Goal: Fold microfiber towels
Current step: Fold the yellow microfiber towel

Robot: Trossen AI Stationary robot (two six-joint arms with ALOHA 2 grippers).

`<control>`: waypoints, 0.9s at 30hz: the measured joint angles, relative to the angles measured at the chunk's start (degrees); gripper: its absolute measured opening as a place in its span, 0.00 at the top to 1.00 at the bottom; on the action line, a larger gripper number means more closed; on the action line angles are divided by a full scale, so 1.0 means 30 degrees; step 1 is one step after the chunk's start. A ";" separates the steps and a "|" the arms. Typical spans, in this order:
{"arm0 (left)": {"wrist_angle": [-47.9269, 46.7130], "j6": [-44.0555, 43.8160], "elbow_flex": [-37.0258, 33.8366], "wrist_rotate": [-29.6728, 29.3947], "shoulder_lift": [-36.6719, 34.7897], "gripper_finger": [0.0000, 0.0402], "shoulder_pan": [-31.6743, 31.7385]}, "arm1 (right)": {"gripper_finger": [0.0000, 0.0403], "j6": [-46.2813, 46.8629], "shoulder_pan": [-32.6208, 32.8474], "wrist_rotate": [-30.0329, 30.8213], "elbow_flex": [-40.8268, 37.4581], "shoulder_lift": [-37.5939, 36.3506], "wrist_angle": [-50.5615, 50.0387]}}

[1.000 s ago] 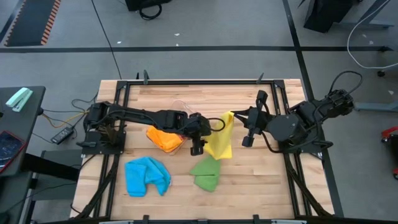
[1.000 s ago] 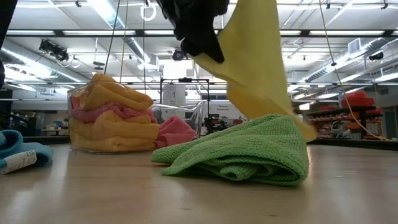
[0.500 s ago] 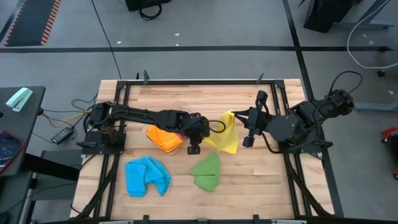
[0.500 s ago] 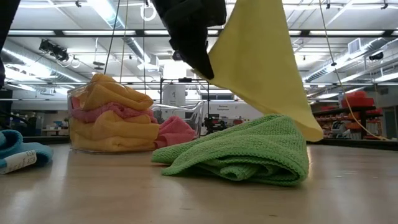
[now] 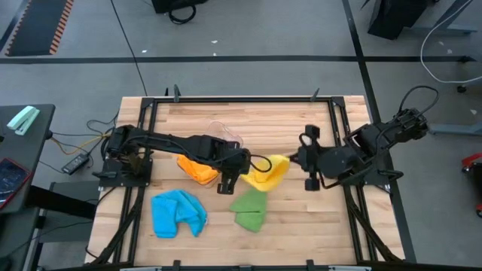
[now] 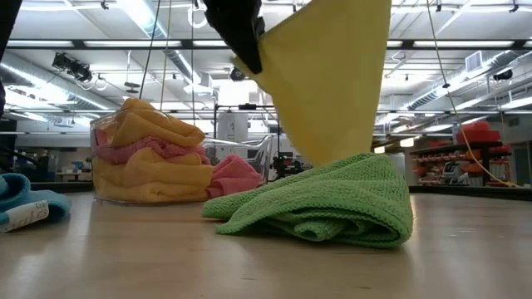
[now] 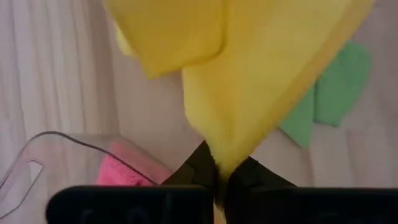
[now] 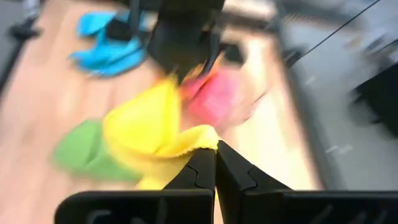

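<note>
Holding the yellow towel (image 5: 268,171) aloft at frame centre, the left tool (image 7: 221,176) and right tool (image 8: 214,163) are each clamped on an edge. Draw them evenly apart so it hangs flat, clear of the green towel (image 5: 249,208), before lowering to the surface (image 5: 301,226).
</note>
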 joint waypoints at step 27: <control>-0.0998 0.3628 0.8532 -0.2657 0.0007 0.98 -0.1617 | 0.99 0.1225 0.4788 -0.5071 0.3490 -0.0109 -0.3217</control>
